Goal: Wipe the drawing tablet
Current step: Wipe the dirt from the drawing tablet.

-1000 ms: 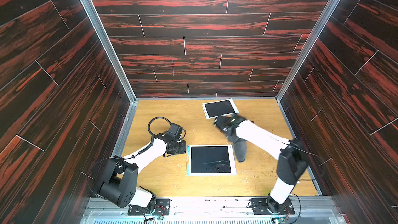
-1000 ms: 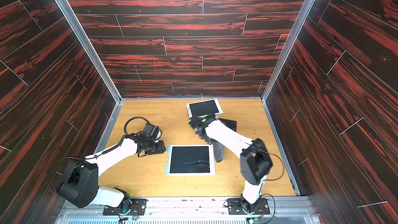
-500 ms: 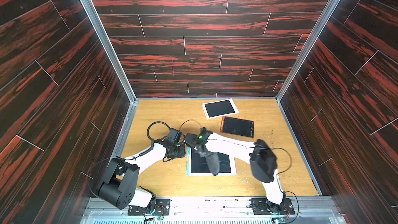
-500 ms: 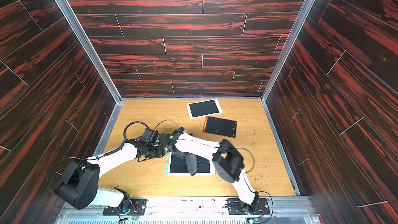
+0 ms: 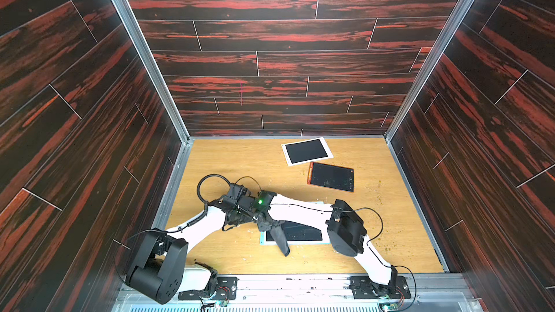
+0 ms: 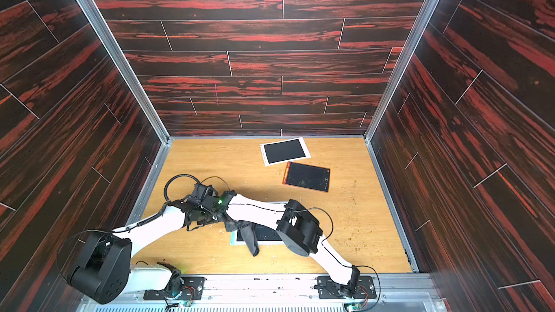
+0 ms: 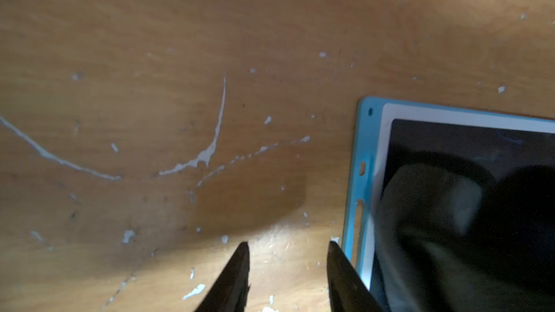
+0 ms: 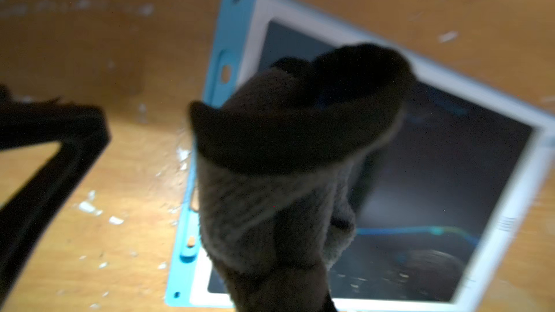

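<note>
Atop drawing tablet (image 5: 304, 232): cloth (image 5: 278, 237)

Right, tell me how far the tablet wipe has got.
Done: the right end effector has the cloth gripped and on the blue-edged tablet. In hand: the cloth lies across the screen's edge nearest the open left end effector. Left: blue lines show on the screen, so wiping likely remains.

The right gripper (image 6: 232, 224) clamps a dark cloth (image 6: 251, 241) draped across the left end of the blue-framed drawing tablet (image 6: 267, 234).
</note>
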Controlling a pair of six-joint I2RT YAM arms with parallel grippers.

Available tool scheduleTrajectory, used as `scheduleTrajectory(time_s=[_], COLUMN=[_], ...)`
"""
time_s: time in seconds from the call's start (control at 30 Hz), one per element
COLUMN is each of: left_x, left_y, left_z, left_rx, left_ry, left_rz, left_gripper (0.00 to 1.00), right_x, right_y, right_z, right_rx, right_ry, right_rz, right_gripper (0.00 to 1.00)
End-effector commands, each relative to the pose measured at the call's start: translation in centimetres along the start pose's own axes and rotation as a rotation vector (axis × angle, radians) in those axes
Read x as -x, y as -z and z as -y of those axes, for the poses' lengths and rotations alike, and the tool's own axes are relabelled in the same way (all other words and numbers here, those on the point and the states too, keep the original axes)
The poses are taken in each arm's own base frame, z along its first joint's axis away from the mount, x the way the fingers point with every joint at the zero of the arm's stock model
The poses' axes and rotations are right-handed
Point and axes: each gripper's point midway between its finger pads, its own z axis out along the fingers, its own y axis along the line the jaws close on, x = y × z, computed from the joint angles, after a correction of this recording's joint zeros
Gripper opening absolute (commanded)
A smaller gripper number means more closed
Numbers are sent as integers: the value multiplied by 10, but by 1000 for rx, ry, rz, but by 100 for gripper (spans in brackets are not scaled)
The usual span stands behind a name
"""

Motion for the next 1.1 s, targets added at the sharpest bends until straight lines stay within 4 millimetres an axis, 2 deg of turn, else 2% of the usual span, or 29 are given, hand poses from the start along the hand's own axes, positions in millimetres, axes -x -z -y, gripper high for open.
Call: scheduleTrajectory(time_s=[0.0, 0.13, 0.37, 0.47, 0.7, 1.07], left_x=[0, -2, -4, -6, -23, -35], left_y=[7, 5, 5, 3, -14, -25], left_z=[9, 7, 16, 27, 33, 11], left_rx=[-21, -13, -2, 17, 116, 270], left_ry=[-29, -33, -69, -114, -207, -262], left_rz=[29, 18, -9, -22, -76, -101], left_gripper=[44, 44, 44, 44, 41, 32], right_x=[-21, -36, -59, -66, -76, -77], right_y=[-18, -31, -57, -61, -71, -74], right_z=[-24, -24, 21, 30, 30, 38], right_rx=[175, 348, 365, 421, 452, 458], right_ry=[-49, -130, -264, -314, -332, -328], right_rz=[-73, -118, -155, -162, -180, -173], right_gripper=[0, 0, 0, 0, 0, 0])
